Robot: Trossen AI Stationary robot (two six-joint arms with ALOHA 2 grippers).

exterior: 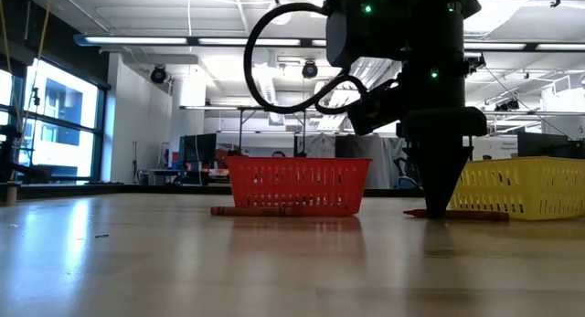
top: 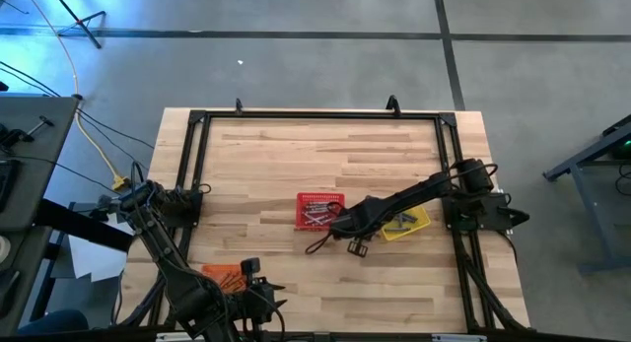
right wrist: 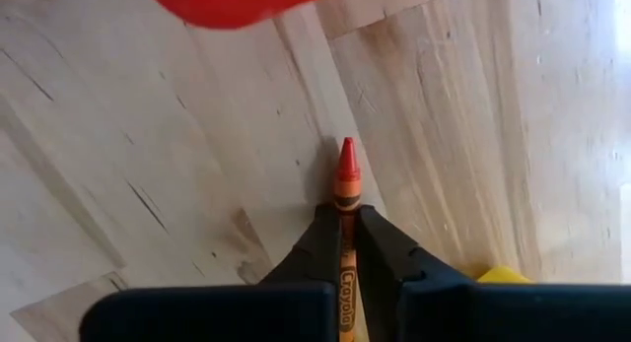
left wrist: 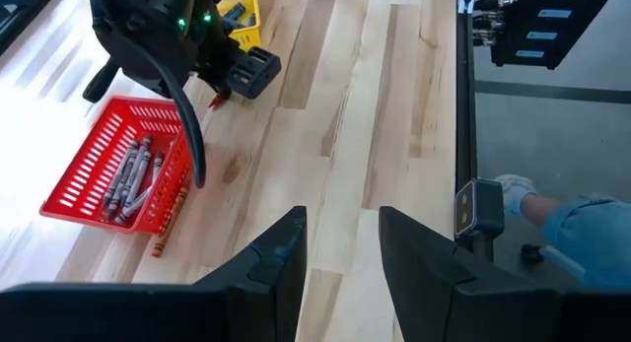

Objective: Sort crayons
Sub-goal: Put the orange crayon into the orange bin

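My right gripper point(right wrist: 347, 239) stands point-down on the table between the red basket point(top: 320, 210) and the yellow basket point(top: 409, 222), shut on a red crayon point(right wrist: 346, 179) that lies flat on the wood. It also shows in the low view point(exterior: 437, 206). Several grey crayons point(left wrist: 133, 174) lie in the red basket, and another crayon point(left wrist: 170, 219) lies on the table against that basket's near side. My left gripper point(left wrist: 342, 248) is open and empty, above the table's near edge beside the orange basket point(top: 225, 275). My right gripper pinches the red crayon's paper-wrapped shaft point(right wrist: 346, 219) between its two fingers, one on each long side. The fingers come from above, pointing down. The crayon lies flat on the table point(exterior: 471, 215), its pointed tip point(right wrist: 346, 155) sticking out beyond the fingers.
A black frame point(top: 197, 165) runs around the table's edges. A person's gloved hand and blue sleeve point(left wrist: 567, 219) show past the table's edge. Bare wood point(top: 394, 283) lies near the front, between the baskets and the edge.
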